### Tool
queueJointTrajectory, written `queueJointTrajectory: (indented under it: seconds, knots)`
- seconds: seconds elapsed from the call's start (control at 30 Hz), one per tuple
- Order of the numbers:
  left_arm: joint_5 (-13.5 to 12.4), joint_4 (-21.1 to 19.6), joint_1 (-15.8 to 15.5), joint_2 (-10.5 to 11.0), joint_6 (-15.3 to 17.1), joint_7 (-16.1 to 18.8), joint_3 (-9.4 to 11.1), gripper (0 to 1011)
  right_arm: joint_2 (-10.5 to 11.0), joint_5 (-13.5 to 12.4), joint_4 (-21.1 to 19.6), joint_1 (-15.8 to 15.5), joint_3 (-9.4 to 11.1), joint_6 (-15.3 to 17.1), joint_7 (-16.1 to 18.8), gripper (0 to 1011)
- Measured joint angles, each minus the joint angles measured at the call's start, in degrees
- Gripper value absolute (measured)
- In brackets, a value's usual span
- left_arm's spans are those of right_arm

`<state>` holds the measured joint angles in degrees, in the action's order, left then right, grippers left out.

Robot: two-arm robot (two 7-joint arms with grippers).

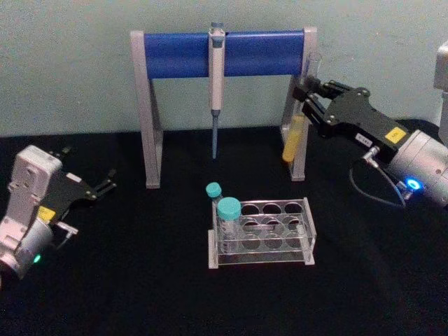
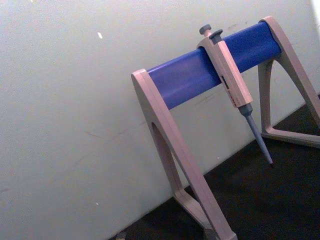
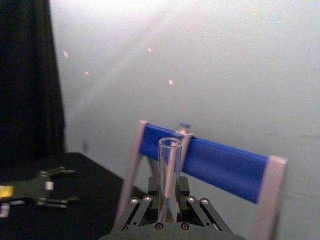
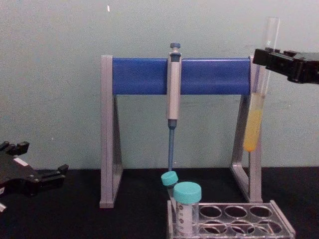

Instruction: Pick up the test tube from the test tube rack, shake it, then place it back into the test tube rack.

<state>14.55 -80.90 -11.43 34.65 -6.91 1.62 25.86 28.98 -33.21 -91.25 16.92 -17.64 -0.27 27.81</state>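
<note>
My right gripper (image 1: 308, 94) is shut on the test tube (image 1: 295, 143) and holds it upright in the air, just in front of the right leg of the pipette stand. The chest view shows the test tube (image 4: 256, 99) with yellow liquid in its lower part and the right gripper (image 4: 261, 56) clamped near its open top. That open top of the test tube (image 3: 168, 170) rises between the fingers in the right wrist view. The clear test tube rack (image 1: 308, 210) stands on the black table below and to the left. At the table's left my left gripper (image 1: 91, 206) rests open.
Two teal-capped tubes (image 1: 227, 210) stand at the left end of the rack (image 4: 279, 221). Behind it stands the grey-and-blue pipette stand (image 1: 224, 52) with a pipette (image 1: 215, 84) hanging at its middle, against the pale wall. The left wrist view faces this stand (image 2: 210, 65).
</note>
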Motion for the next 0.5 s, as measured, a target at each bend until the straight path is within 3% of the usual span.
queueJointTrajectory:
  seconds: [0.13,0.5]
  knots:
    - [0.0,0.0,0.0,0.0,0.0,0.0,0.0,1001,0.3,-2.8,0.4,-0.1,-0.2,0.3,2.8,233]
    - [0.0,0.0,0.0,0.0,0.0,0.0,0.0,1002,1.4,-4.0,0.8,0.0,-1.4,-0.3,3.8,233]
